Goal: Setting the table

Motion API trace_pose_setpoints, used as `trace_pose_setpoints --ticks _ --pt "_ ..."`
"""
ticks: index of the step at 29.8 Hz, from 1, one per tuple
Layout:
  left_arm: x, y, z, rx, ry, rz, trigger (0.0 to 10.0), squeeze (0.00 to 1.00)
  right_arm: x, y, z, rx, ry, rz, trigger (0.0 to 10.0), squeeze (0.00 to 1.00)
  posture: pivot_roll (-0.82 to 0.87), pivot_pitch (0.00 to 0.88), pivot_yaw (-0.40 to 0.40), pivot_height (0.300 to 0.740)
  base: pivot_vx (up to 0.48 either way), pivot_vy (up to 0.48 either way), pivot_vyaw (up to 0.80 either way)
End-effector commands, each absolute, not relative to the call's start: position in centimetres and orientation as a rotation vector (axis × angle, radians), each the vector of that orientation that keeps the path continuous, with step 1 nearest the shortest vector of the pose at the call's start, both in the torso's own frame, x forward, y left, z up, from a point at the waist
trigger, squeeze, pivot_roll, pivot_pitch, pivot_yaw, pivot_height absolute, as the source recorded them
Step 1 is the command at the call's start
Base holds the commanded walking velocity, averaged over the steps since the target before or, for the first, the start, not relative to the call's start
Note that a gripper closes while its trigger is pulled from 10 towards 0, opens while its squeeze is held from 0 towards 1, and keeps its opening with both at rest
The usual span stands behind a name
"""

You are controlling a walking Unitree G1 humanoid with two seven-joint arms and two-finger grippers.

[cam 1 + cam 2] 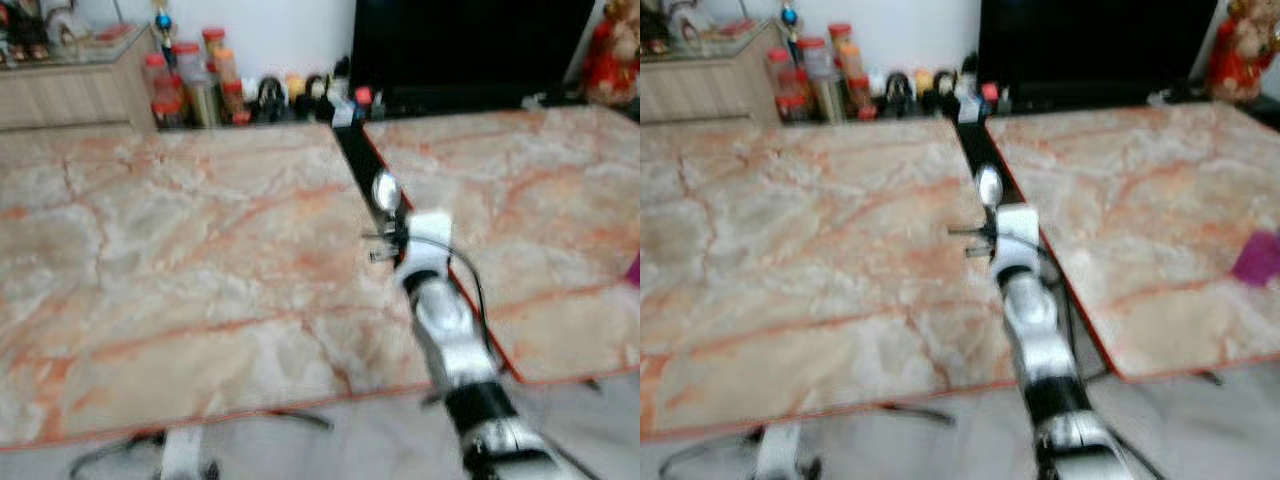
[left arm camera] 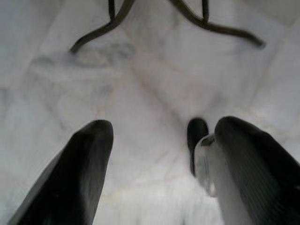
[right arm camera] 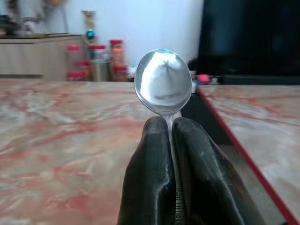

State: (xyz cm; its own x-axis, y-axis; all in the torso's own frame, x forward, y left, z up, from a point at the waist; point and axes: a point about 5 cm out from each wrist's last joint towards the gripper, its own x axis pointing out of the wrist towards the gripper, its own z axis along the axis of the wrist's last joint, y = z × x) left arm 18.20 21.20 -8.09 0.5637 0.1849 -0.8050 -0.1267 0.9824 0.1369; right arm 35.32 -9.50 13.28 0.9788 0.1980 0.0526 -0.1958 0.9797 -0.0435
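Observation:
My right gripper (image 3: 168,124) is shut on a silver spoon (image 3: 163,81) whose bowl stands up past the fingertips. In the head views the right arm reaches forward over the gap between two marble-topped tables, with the spoon (image 1: 386,191) above the gap itself. The right table (image 1: 520,190) lies just beyond the gap. My left gripper (image 2: 159,140) hangs low by my side, open, pointing at the pale floor with nothing between its fingers (image 2: 79,164).
Jars and bottles (image 1: 195,85) line the wall behind the tables, beside a wooden cabinet (image 1: 70,85). A dark screen (image 1: 470,50) stands behind the right table. A purple object (image 1: 1260,257) lies on the right table. Black table legs (image 2: 206,26) curve over the floor.

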Motion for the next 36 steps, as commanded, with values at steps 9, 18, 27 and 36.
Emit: trace_pose_setpoints --ticks 9,18,27,36 --pt "18.12 20.50 -8.28 0.045 0.967 0.185 10.0 0.00 35.73 -10.72 14.29 -0.042 -0.075 0.171 10.0 0.00 -0.06 0.000 0.005 0.740 0.000 -0.469 -0.15" --pt "18.09 20.50 -8.30 0.047 0.970 0.186 10.0 0.00 35.42 -10.09 14.17 -0.058 -0.074 0.200 10.0 0.00 -0.06 0.000 0.010 0.740 0.086 -0.433 0.00" --pt "17.99 20.47 -8.36 0.046 0.974 0.186 10.0 0.00 35.26 -10.02 14.38 -0.079 -0.092 0.207 10.0 0.00 -0.06 0.000 0.012 0.740 0.290 -0.380 0.00" --pt "17.93 20.39 -8.39 0.045 0.975 0.184 10.0 0.00 35.03 -9.89 14.12 -0.083 -0.080 0.212 10.0 0.00 -0.06 0.000 0.014 0.740 0.339 -0.336 0.09"
